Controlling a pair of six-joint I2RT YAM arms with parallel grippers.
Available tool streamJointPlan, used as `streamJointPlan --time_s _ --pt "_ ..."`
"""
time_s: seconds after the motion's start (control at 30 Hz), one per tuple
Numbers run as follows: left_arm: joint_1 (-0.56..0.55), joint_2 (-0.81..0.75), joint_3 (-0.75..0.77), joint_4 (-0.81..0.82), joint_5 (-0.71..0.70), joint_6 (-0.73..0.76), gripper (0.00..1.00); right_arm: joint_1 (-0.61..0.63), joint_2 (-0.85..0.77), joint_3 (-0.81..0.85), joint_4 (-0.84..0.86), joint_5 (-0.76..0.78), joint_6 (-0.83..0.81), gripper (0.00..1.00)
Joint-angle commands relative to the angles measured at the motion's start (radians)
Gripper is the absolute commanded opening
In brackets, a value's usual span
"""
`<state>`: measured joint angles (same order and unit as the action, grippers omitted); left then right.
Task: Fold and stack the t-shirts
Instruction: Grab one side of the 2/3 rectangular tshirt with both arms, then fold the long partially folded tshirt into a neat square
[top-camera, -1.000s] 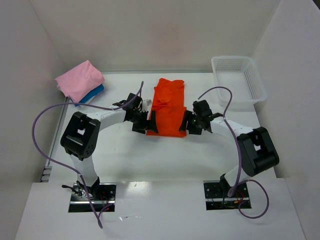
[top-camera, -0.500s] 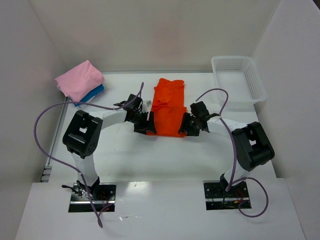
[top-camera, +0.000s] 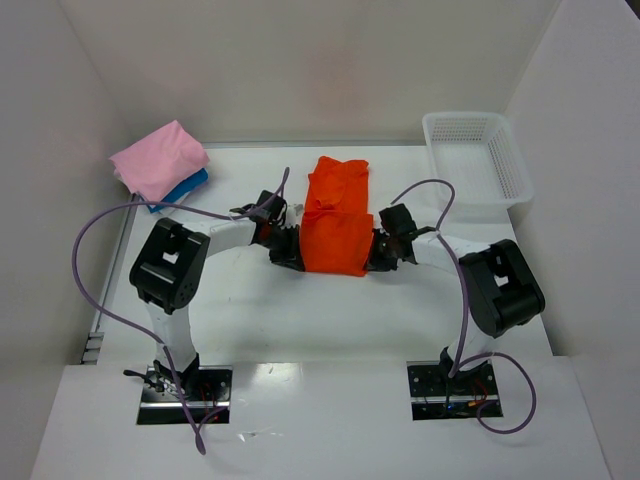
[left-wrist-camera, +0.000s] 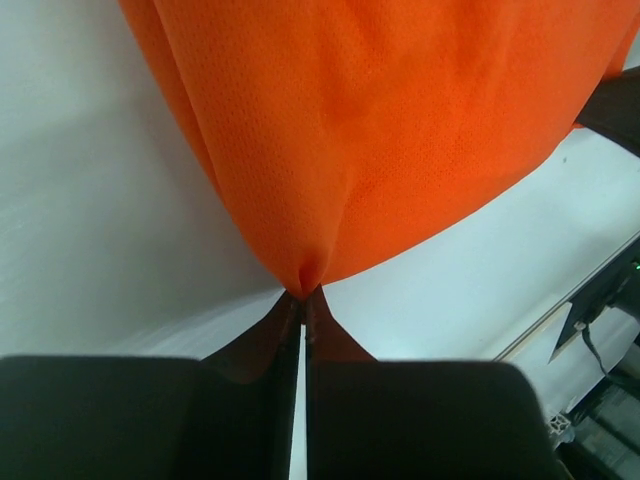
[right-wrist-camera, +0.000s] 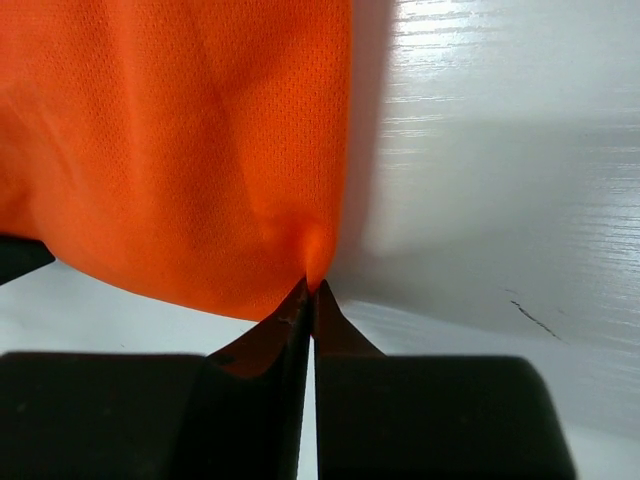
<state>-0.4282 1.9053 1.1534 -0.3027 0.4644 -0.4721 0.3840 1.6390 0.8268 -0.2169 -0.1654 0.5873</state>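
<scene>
A bright orange t-shirt lies as a narrow lengthwise strip mid-table. My left gripper is shut on its near left corner, and the left wrist view shows the orange cloth pinched at the fingertips. On the other side, my right gripper is shut on the near right corner, where the cloth bunches into the closed tips. A folded light pink t-shirt rests on a blue t-shirt at the far left.
A white mesh basket stands at the far right corner. White walls enclose the table on the left, back and right. Purple cables loop over both arms.
Both grippers lowered at the orange shirt's near corners and closed on the cloth. The near edge of the shirt has bunched slightly between them.
</scene>
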Motion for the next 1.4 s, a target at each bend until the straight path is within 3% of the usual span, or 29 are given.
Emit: streamJointPlan --time_s 0.0,0.43,0.7,1.0,1.37 --pt "0.000 -0.018 -0.004 -0.027 0.000 0.016 0.03 0.007 -0.025 0.038 0.019 0.007 0.008 0.04" --pt "-0.009 -0.271 -0.093 -0.191 0.000 0.016 0.00 0.007 -0.246 0.003 -0.148 0.020 0.049 0.01" --pt "0.028 -0.321 0.104 -0.297 -0.038 0.039 0.00 0.007 -0.248 0.188 -0.191 0.043 0.011 0.01" --pt "0.114 -0.100 0.432 -0.352 -0.067 0.099 0.00 -0.034 0.008 0.523 -0.171 0.043 -0.089 0.01" --pt "0.172 0.204 0.839 -0.384 -0.030 0.127 0.00 -0.085 0.252 0.776 -0.153 0.014 -0.127 0.05"
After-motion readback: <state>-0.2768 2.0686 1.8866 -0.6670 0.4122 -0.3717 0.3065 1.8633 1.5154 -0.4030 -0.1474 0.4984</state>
